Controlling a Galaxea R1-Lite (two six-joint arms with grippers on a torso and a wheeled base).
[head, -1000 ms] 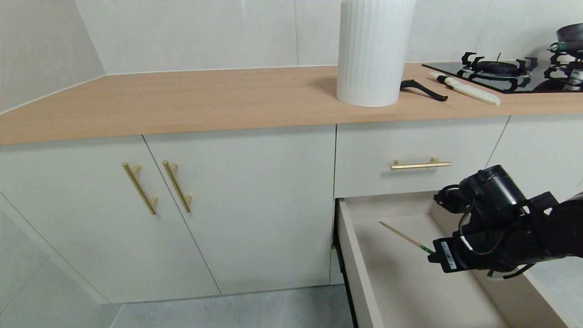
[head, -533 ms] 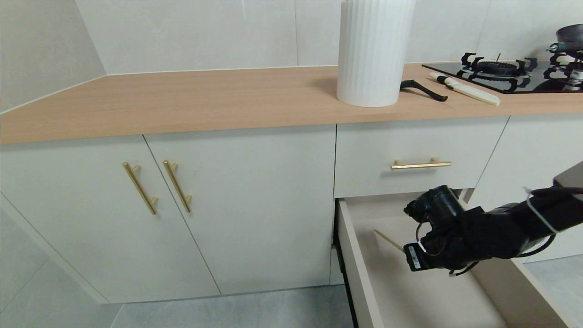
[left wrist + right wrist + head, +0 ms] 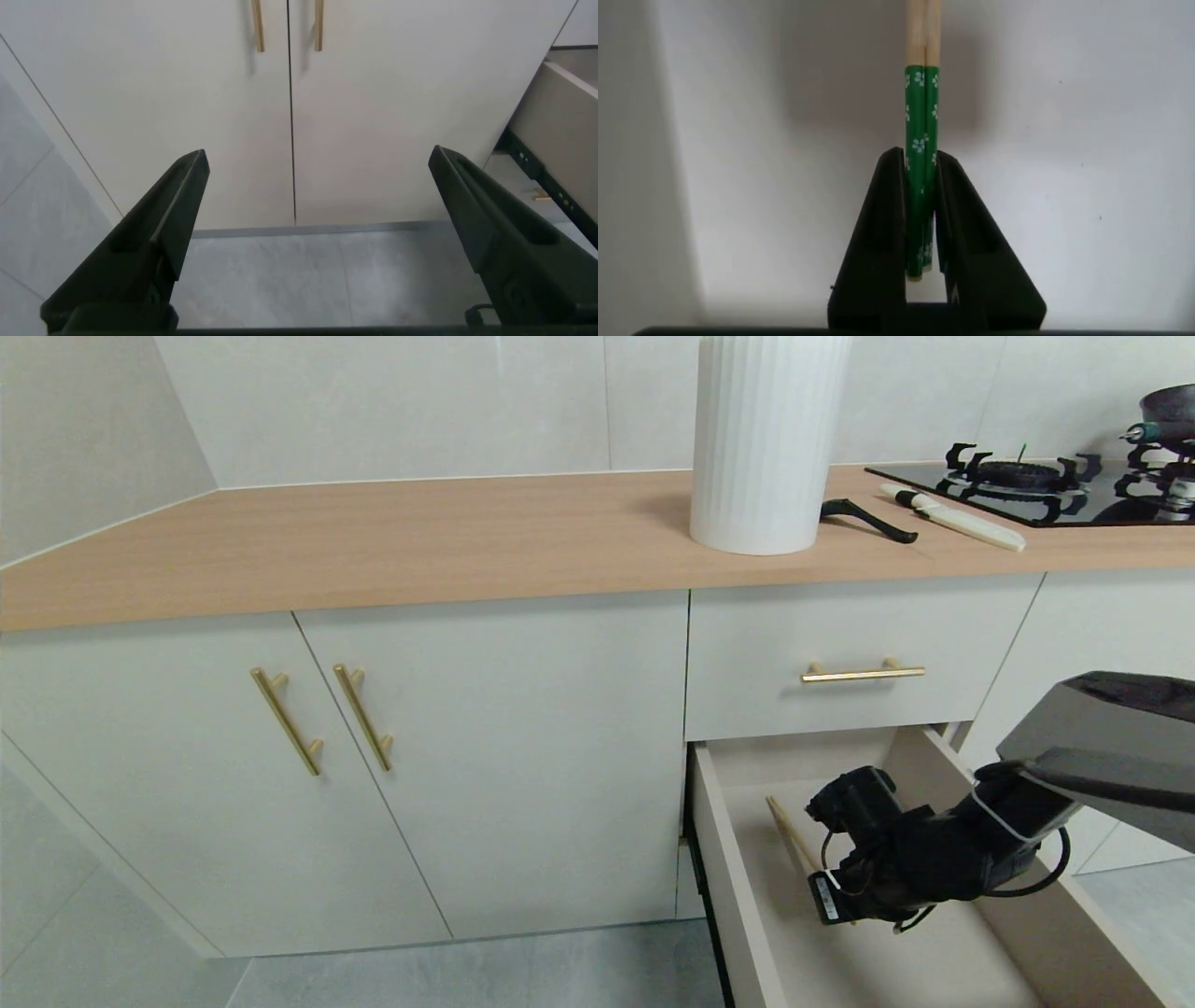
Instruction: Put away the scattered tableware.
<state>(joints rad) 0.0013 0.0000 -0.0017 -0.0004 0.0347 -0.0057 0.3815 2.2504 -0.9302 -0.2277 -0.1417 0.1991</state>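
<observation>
I see my right gripper [image 3: 922, 159] pinching the green-ended chopsticks [image 3: 789, 831] low inside the open drawer [image 3: 738, 887], near its left wall, while my left gripper [image 3: 316, 159] hangs spread beside that drawer.

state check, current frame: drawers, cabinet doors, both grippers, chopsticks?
lower drawer, pulled open.
upper drawer, shut.
cabinet doors, both shut.
right gripper, fingers shut on the chopsticks, down inside the lower drawer.
chopsticks, a pair held side by side at their green ends; contact with the drawer floor cannot be told.
left gripper, fingers open, holding nothing.
</observation>
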